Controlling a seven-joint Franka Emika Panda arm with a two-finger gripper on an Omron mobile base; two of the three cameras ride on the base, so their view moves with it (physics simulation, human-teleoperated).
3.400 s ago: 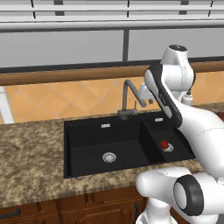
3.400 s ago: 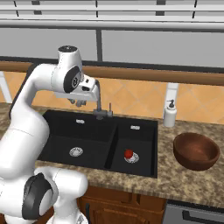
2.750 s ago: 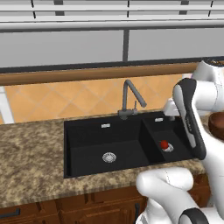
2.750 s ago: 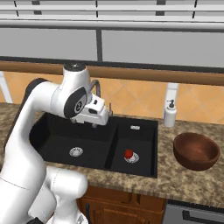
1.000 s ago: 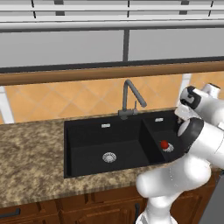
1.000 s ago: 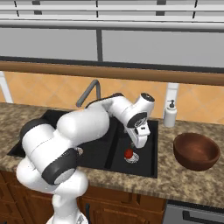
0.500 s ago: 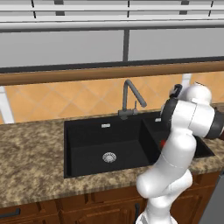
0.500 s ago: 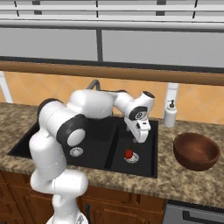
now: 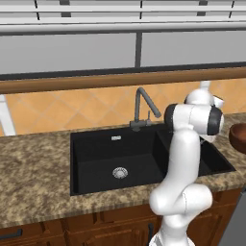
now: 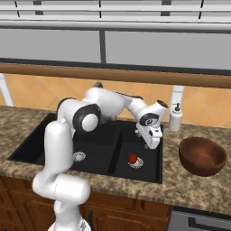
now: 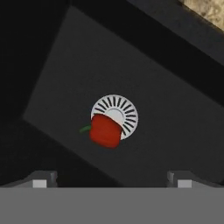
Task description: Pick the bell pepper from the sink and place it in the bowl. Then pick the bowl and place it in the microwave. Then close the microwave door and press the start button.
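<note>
While the arm reaches out over the counter, the bell pepper (image 10: 132, 159) lies at the bottom of the small basin of the sink (image 10: 54, 131), resting half on the round steel drain (image 10: 135, 163). In the hand view the pepper (image 11: 105, 130) is red and glossy with a short green stem pointing off to one side, and it covers the lower left part of the white drain grille (image 11: 119, 113). The large basin holds nothing but its own drain (image 9: 119, 172). The bowl (image 10: 202, 156) stands on the granite counter (image 10: 194, 187) to the right of the sink, well apart from the pepper, and it is empty.

The gripper (image 10: 153, 144) hangs above the small basin, pointing down, above the pepper and a little to its right, not touching it. Its fingertips (image 11: 40, 180) sit far apart at the bottom corners of the hand view, so the claw is spread wide and holds nothing.

From the left side the white arm stands in front of the small basin and hides the pepper there. The bowl (image 9: 239, 137) is cut off at the right edge of that view, only its left part showing. The faucet (image 9: 143, 108) rises behind the sink; in the right base view the arm covers most of it. A soap bottle (image 10: 175, 117) stands at the back of the counter, near the sink's far right corner.
</note>
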